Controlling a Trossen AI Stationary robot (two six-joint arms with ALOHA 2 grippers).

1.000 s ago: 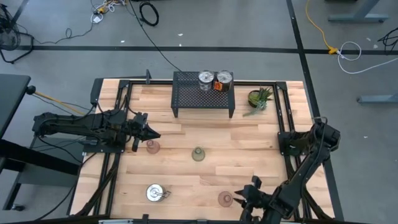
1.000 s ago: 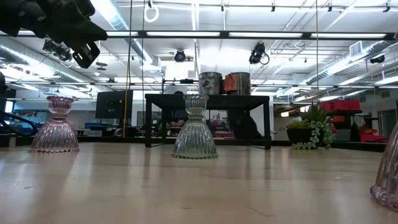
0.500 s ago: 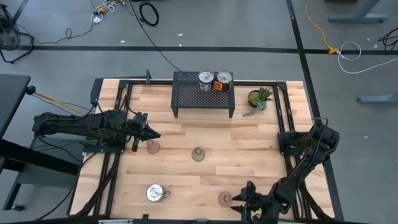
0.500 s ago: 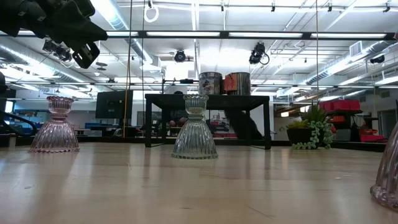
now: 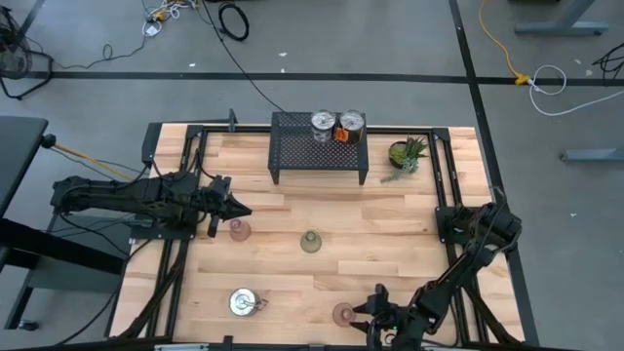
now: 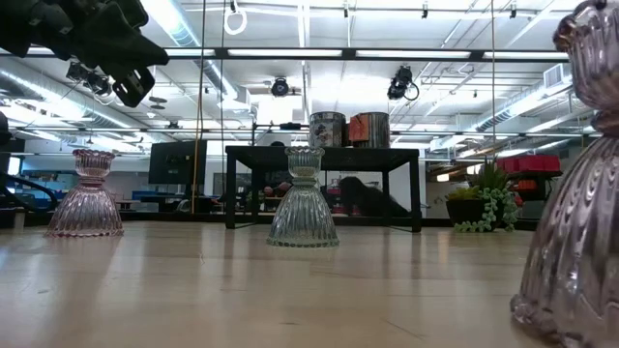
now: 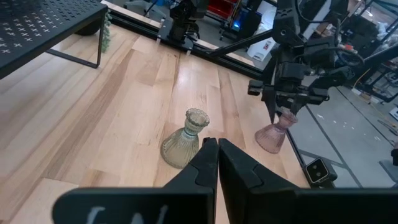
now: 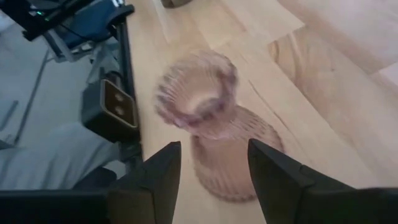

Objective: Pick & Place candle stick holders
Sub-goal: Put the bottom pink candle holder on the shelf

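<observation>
Two silver cans (image 5: 323, 122) (image 5: 351, 123), one with an orange part, stand on the black mesh rack (image 5: 292, 146). A silver-lidded canister stands near the front left. An olive-green glass holder (image 5: 310, 241) stands mid-table. My left gripper (image 5: 244, 210) is shut and hovers over a pinkish glass holder (image 5: 238, 229). My right gripper (image 5: 363, 317) is open at the near edge. Its fingers stand on either side of the second pinkish holder (image 5: 342, 313), which shows large in the low view (image 6: 580, 193). My right gripper (image 8: 214, 148) stands open around the pinkish holder's neck (image 8: 211, 127), slanting down from the table's right. I cannot tell whether a finger touches the glass. The holder stands upright on its base on the table.
A spiky green potted plant (image 5: 407, 154) stands at the far right beside the rack. Black rails run along the table's left and right sides. Bare wood lies between the green holder and the near edge.
My right gripper has gone toward the table's left edge along the near edge. The pinkish holder between its fingers has slid the same way on the table and stays upright. It now shows much larger in the low view.
</observation>
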